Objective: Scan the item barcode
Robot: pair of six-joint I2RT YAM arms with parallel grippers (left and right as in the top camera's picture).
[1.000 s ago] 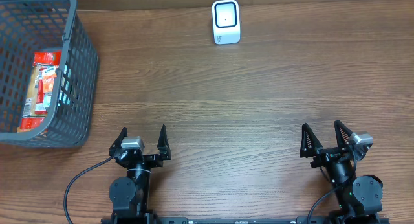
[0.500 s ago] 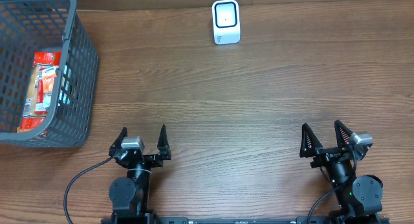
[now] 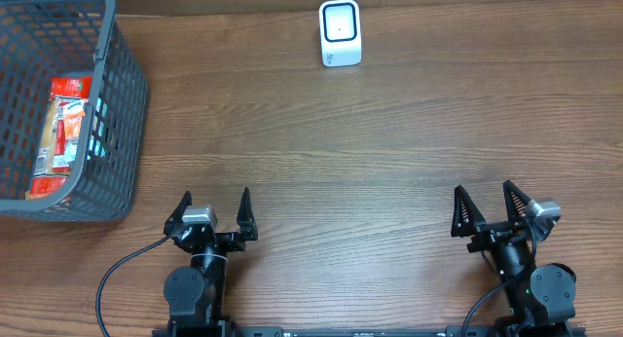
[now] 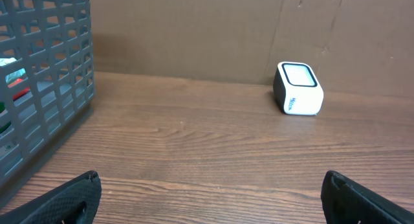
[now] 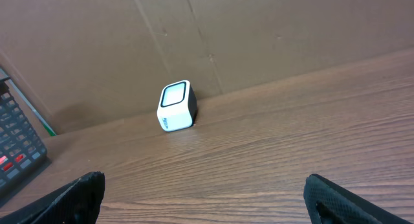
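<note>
Nothing is seen changed: the left tool [image 3: 215, 201] and right tool [image 3: 483, 193] are held wide and empty at six o'clock, and the packet [image 3: 63, 123] at nine o'clock is left untouched.

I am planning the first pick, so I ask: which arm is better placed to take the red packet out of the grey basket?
Left. The left end effector stands open near the basket that holds the packet; the right end effector, also open, is much farther from it.
</note>
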